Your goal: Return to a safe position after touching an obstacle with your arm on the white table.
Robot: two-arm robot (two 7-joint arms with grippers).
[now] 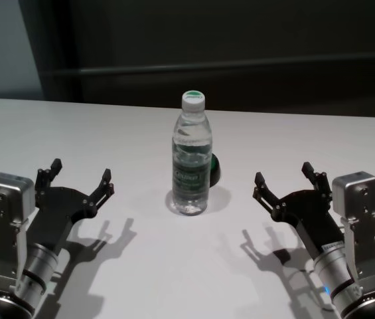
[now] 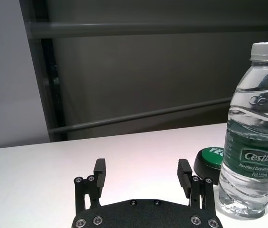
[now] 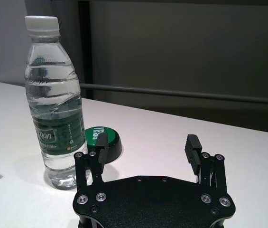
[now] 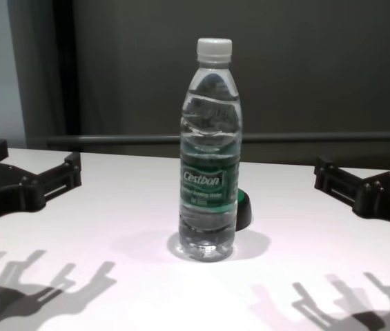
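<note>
At the centre of the white table (image 1: 141, 266) the water bottle (image 1: 192, 159) stands upright, white cap on, green label round its middle. A small black-and-green dome (image 1: 214, 171) sits just behind it, on its right side, close against its base. The left gripper (image 1: 79, 177) hovers well to the bottle's left, fingers spread, holding nothing. The right gripper (image 1: 283, 177) hovers well to its right, fingers likewise spread and empty. Neither gripper touches the bottle. Both cast shadows on the tabletop.
</note>
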